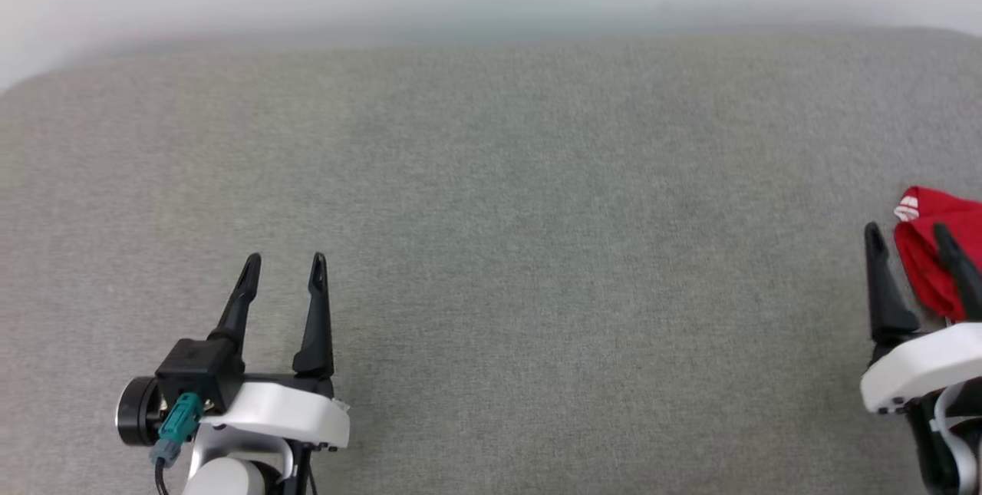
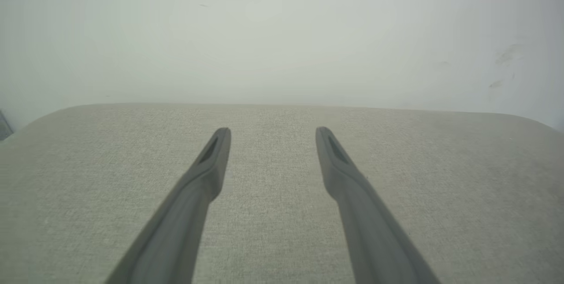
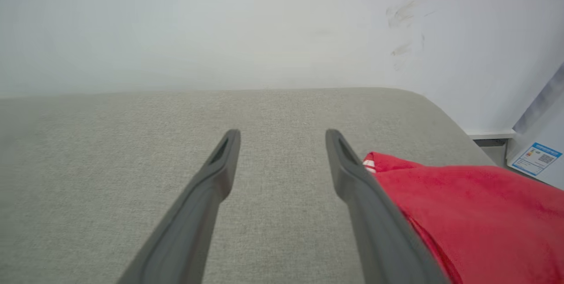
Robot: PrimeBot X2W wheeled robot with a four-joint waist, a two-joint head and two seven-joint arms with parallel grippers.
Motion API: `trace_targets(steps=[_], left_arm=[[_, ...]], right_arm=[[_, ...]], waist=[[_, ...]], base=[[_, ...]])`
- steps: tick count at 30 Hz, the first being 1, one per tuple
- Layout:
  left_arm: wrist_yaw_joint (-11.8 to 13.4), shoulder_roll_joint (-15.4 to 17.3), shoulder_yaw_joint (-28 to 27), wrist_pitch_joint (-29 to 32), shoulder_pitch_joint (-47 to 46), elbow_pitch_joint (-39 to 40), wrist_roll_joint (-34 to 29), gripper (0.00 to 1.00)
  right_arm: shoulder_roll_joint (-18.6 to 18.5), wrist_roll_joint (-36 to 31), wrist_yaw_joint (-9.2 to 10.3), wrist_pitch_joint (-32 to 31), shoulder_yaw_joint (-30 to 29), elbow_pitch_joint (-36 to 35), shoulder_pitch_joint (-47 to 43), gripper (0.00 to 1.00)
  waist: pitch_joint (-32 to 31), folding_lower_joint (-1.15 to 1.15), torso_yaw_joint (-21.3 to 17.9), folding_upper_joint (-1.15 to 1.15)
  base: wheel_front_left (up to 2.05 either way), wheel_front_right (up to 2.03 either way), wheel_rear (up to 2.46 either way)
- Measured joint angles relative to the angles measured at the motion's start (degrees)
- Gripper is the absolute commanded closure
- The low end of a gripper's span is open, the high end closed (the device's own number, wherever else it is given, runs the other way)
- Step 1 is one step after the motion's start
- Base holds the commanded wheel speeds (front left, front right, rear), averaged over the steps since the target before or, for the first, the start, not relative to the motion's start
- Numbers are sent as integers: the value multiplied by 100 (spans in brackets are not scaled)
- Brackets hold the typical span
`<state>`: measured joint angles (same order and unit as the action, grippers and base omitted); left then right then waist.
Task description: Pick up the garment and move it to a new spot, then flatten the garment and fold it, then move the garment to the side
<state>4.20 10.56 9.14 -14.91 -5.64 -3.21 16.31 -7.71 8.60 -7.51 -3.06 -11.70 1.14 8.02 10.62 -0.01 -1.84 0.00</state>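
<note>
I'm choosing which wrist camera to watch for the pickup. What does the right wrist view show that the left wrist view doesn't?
Right wrist view: the folded red jersey garment with a red-white striped edge, lying beside the open right gripper, outside its fingers; also a white box with a blue label. Left wrist view: the open left gripper over bare cloth. Both: the grey fabric surface and the pale scuffed wall.

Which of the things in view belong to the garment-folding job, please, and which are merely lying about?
For the job:
the garment, folded at the surface's right end
right gripper, open beside it
left gripper, open and empty
grey padded surface, the work area

Just about:
white wall
white box with a blue label
</note>
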Motion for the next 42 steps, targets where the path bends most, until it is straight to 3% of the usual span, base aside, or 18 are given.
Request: trace_targets(steps=[17, 36, 37, 42], left_arm=[[-263, -109, -286, -1, 471, -371, -301, 0], [-471, -300, -503, 0, 414, -500, -514, 0], [-492, -310, -520, 0, 409, -505, -515, 100], [-501, -376, -535, 74, 505, -722, -393, 100]], right_arm=[[345, -116, 0, -235, 442, -1201, -1078, 0], [393, -129, 0, -175, 511, -1121, -1063, 0], [394, -126, 0, -160, 512, -1106, -1057, 100], [414, 0, 0, -179, 510, -838, -1109, 100]], waist=[[-753, 0, 112, 0], [-810, 1, 197, 0], [-807, 1, 200, 0], [-810, 2, 201, 0]], base=[[0, 0, 0], [0, 0, 0], [0, 0, 0], [0, 0, 0]])
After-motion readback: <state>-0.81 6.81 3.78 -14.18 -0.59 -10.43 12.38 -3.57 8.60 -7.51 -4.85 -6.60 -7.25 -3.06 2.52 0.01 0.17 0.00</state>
